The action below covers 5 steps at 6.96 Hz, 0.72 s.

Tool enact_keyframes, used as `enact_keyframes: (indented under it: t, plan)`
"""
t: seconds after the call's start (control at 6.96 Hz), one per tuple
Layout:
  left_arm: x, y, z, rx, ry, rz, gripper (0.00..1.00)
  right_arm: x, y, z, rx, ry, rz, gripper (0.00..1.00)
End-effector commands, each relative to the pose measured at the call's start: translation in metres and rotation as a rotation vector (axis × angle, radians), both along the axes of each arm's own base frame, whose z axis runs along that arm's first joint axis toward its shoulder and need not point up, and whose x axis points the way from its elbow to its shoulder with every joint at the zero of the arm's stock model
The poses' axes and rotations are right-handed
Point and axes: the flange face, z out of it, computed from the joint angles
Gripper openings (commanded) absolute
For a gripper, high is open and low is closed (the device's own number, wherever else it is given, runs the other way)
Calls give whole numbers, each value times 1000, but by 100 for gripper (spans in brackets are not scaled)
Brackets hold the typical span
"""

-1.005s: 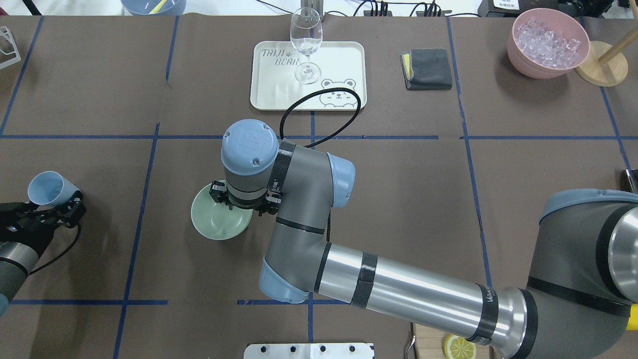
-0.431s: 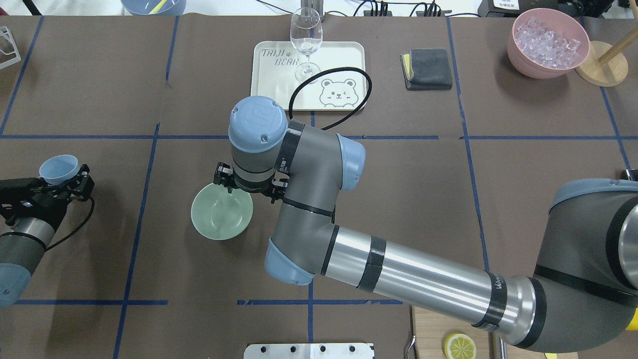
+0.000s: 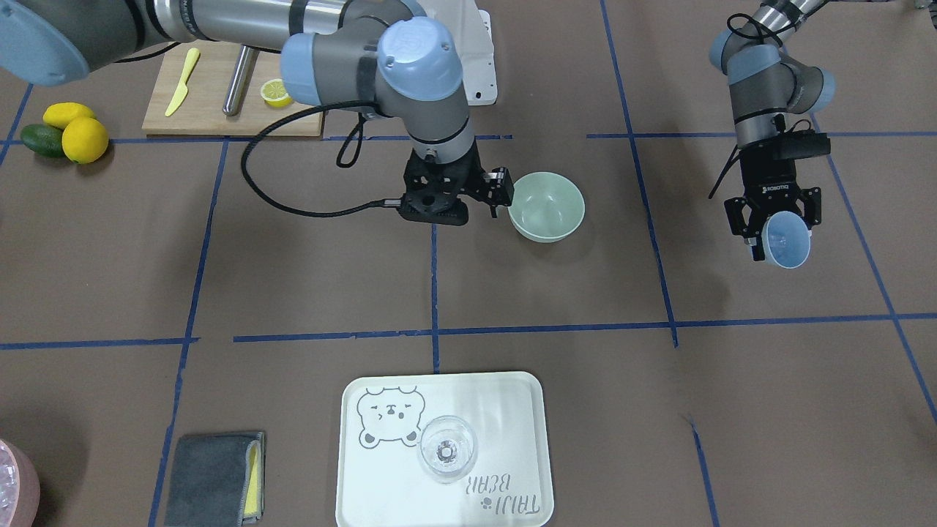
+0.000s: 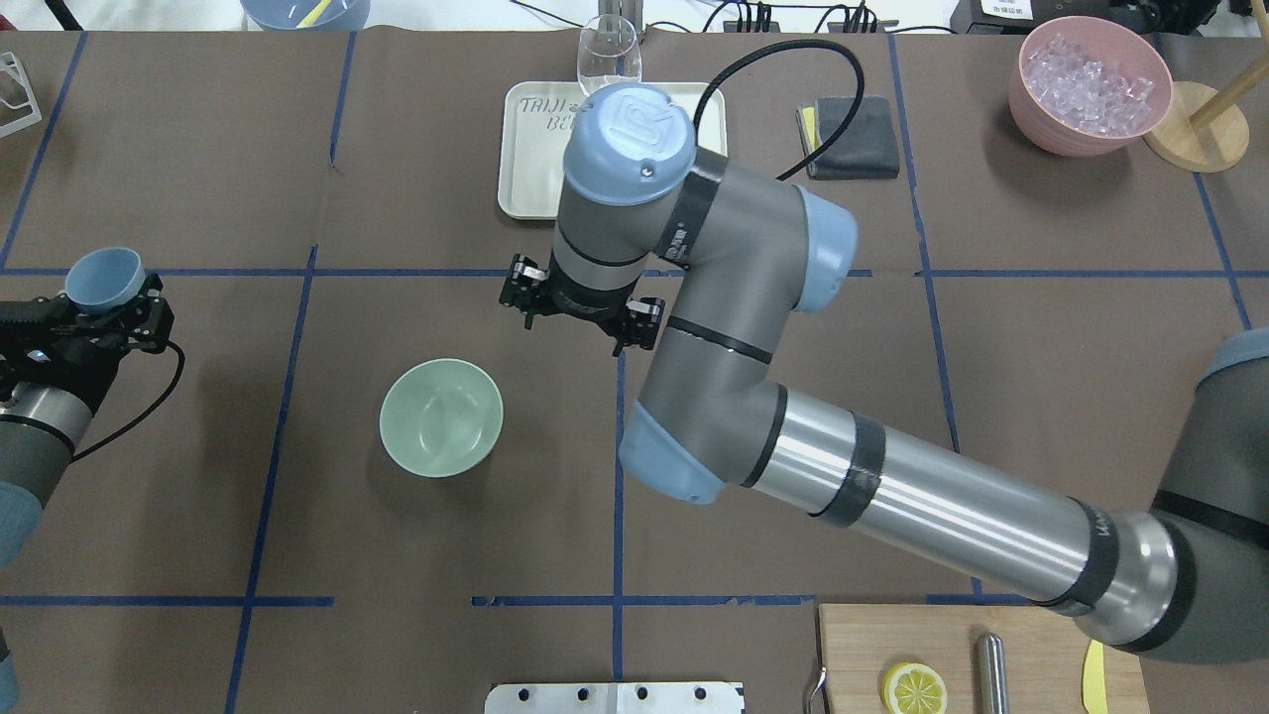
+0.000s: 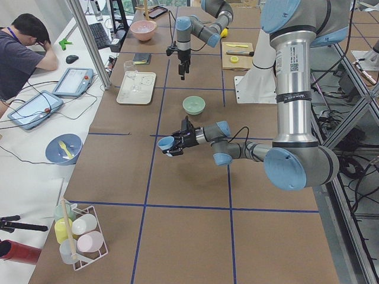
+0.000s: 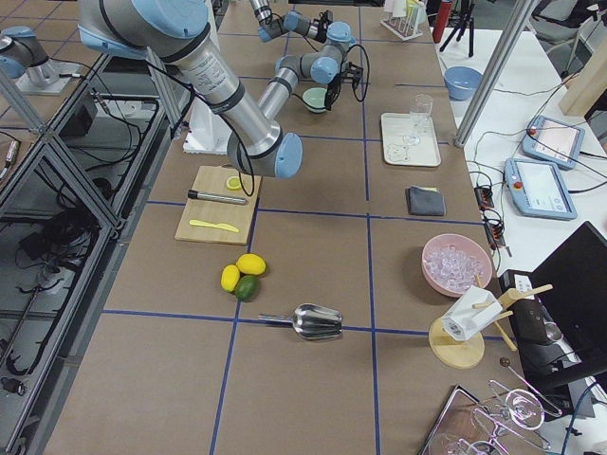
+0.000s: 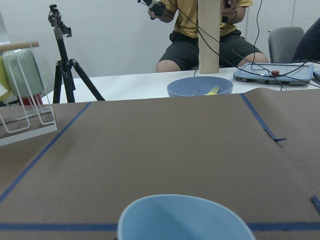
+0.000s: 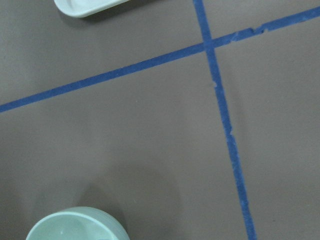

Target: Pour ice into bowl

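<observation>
Front-facing, right gripper [image 3: 457,196]: jaws spread wide with nothing between them. Its arm covers part of the cutting board [image 3: 212,110].
Front-facing, sage-green bowl [image 3: 547,207]: at 3 o'clock of the right gripper. One finger lies close by its rim; contact cannot be judged here.
Front-facing, left gripper [image 3: 777,219]: clamped on the blue cup [image 3: 787,241], whose mouth tips toward the camera. The cup's inside is too faint to read.
Front-facing, pink bowl [image 3: 11,487]: cut off at 8 o'clock of the frame.
Overhead, ice [image 4: 1086,79]: heaped in the pink bowl at 1 o'clock of the frame, well apart from both grippers.
Overhead, sage-green bowl: upright on the table at 8 o'clock of the right gripper, with a plain gap between them.
Overhead, tray [image 4: 525,169]: the right wrist hides most of it, along with the stem of the wine glass [image 4: 607,55].
Left-end view, right gripper: far and small, hanging above the table at 12 o'clock of the sage-green bowl.
Right-end view, sage-green bowl: partly hidden behind the right arm. A metal scoop [image 6: 313,322] lies at 5 o'clock of the lemons [image 6: 242,270].
Left wrist, blue cup: only its rim shows, cut by the lower edge. A blue bowl with a fork [image 7: 200,86] stands at 12 o'clock.
Right wrist, sage-green bowl: a sliver at 7 o'clock. A corner of the tray shows at 11 o'clock.
</observation>
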Motion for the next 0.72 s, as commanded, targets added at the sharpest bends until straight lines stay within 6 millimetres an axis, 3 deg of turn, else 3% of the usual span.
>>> enact_keyframes:
  t: [0.0,0.14,0.29,0.57]
  plan:
    - [11,-18,-45,35,36,33,0,67,-2,72,39,24,-26,100]
    - [30,-29,-72,44,53,32,0,78,1,89,56,31,-36,100]
    - [35,-32,-100,47,58,28,0,85,4,95,58,30,-34,100]
    - [50,-25,-137,30,25,61,0,89,6,103,56,36,-30,100]
